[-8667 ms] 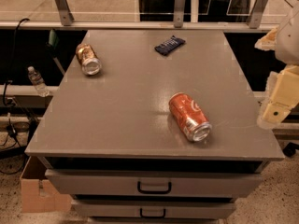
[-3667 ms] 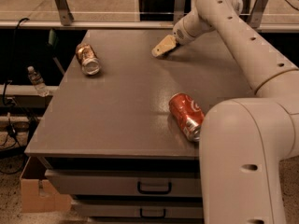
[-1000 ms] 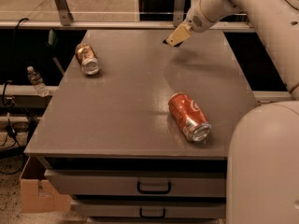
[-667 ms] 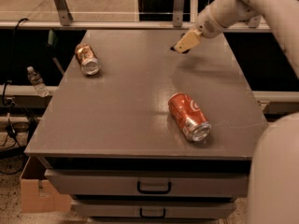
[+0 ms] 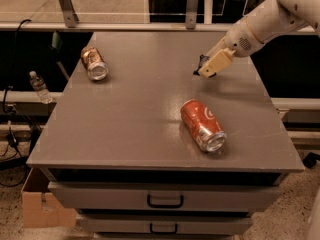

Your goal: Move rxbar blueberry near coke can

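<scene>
The coke can (image 5: 202, 125), red-orange with white script, lies on its side at the front right of the grey table (image 5: 130, 119). My gripper (image 5: 209, 68) hangs over the table's right middle, above and behind the can, on a white arm coming in from the upper right. Its tan fingers (image 5: 215, 63) are shut on the rxbar blueberry (image 5: 202, 62), of which only a small dark navy edge shows at the fingers' left side. The bar is held off the table surface.
A brown-gold can (image 5: 94, 63) lies on its side at the table's far left. Drawers with handles (image 5: 165, 201) sit under the tabletop. A water bottle (image 5: 39, 86) is on a ledge and a cardboard box (image 5: 37, 204) on the floor at the left. Metal rail posts (image 5: 192, 6) stand behind.
The bar left its spot at the table's back, gripped by the fingers. Over the last second my gripper carried it rightward and forward, closer to the coke can.
</scene>
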### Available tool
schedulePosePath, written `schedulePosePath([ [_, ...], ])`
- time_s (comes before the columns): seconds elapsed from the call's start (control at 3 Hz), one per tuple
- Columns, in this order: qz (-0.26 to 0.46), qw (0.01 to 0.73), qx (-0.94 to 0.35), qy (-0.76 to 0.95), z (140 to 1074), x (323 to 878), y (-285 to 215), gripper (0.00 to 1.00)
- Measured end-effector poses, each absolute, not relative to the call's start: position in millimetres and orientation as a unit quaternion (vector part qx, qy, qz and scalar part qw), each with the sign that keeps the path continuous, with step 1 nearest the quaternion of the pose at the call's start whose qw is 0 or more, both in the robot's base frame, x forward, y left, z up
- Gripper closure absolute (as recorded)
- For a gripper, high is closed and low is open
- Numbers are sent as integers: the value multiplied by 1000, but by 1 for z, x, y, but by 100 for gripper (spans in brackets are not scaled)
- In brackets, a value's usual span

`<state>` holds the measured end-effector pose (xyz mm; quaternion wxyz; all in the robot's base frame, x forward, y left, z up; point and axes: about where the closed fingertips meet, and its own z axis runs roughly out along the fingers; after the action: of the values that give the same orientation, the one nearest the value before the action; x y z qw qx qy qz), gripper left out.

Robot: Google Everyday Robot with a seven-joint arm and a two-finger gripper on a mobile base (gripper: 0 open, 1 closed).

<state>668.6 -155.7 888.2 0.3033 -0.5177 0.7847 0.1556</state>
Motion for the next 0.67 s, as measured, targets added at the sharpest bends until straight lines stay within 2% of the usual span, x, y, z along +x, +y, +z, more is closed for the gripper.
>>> schedulePosePath([
  [0.67, 212, 238, -612, 723, 872, 607, -166, 100],
])
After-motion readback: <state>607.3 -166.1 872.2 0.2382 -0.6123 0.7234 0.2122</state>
